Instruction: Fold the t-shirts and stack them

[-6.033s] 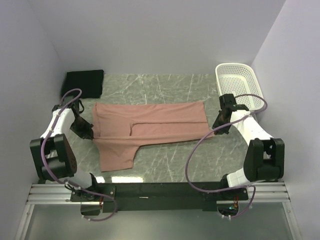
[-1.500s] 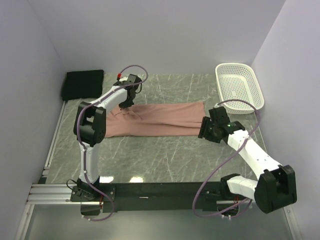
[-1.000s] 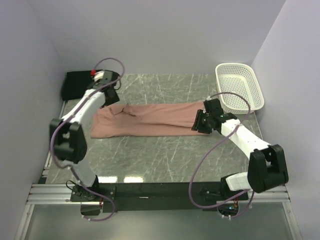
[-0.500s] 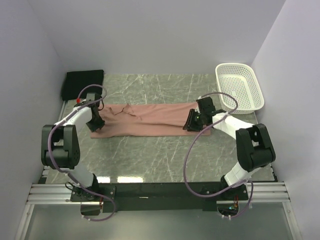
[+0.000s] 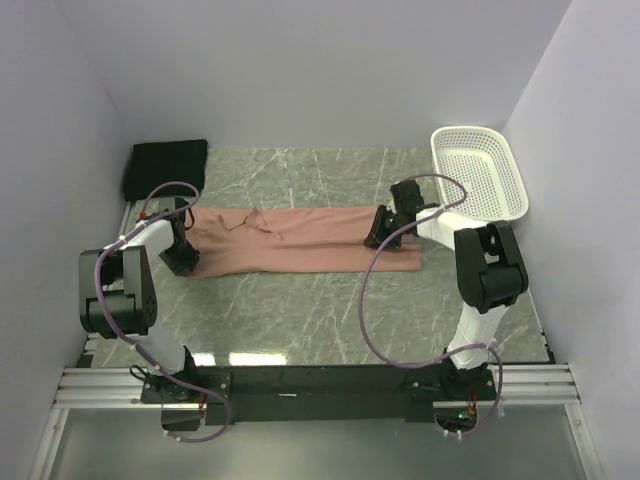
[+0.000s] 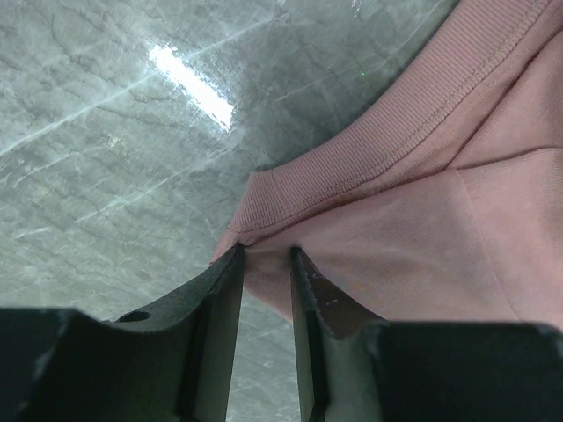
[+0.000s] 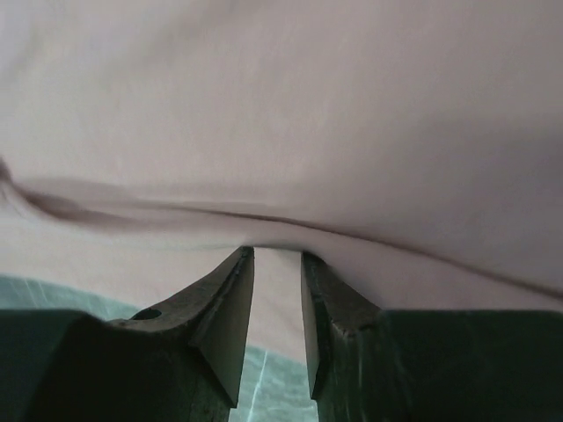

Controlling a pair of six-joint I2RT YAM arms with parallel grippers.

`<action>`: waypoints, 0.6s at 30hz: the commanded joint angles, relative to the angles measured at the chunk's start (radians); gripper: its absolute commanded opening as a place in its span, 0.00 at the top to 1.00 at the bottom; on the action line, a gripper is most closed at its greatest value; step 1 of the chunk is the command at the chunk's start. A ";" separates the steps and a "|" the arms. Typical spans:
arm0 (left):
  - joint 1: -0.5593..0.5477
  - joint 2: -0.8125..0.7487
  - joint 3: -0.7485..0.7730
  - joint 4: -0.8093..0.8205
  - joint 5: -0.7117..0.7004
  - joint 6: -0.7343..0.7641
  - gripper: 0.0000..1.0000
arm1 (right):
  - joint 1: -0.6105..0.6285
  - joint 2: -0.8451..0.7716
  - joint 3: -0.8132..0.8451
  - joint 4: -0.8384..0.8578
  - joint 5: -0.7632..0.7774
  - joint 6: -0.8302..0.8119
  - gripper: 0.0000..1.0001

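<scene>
The pink t-shirt (image 5: 300, 240) lies as a long folded band across the middle of the top view, on the table (image 5: 330, 320). The black t-shirt (image 5: 165, 167) sits folded in the upper left corner, well apart from it.

The left gripper (image 5: 186, 260) is at the band's left end. Its jaws are slightly parted over a corner of cloth beside a ribbed, stitched edge, not pinching it. The right gripper (image 5: 380, 232) is near the right end, its jaws slightly parted at a raised ridge of fabric.

The likely trouble is the left gripper. With no cloth caught, a lift would leave the corner behind and that end would stay down. The right gripper may close on only the top layer — then the lower layers stay down and the fold opens. It also sits inboard of the right end, so the cloth beyond it could trail. Uneven pulls from the two arms would skew the band.
</scene>
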State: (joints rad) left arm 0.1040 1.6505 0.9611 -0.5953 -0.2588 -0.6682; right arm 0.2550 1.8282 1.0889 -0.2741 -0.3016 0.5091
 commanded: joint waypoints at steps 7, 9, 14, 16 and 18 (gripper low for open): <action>0.014 0.017 -0.030 0.002 -0.017 0.013 0.66 | -0.118 0.143 0.313 -0.042 0.067 0.042 0.62; 0.014 0.008 -0.030 0.002 -0.022 0.013 0.65 | -0.117 0.117 0.327 -0.039 0.078 0.046 0.61; 0.016 -0.024 -0.021 0.003 -0.016 0.005 0.61 | -0.126 -0.032 0.163 0.019 0.041 0.055 0.60; 0.014 -0.046 -0.009 -0.006 -0.013 -0.002 0.59 | -0.140 -0.110 0.050 0.047 0.010 0.062 0.60; 0.014 -0.076 -0.004 -0.017 -0.010 -0.011 0.55 | -0.161 -0.156 -0.016 0.064 -0.017 0.066 0.60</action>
State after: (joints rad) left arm 0.1101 1.6344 0.9592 -0.5964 -0.2588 -0.6708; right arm 0.1207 1.7718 1.1500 -0.2539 -0.2783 0.5606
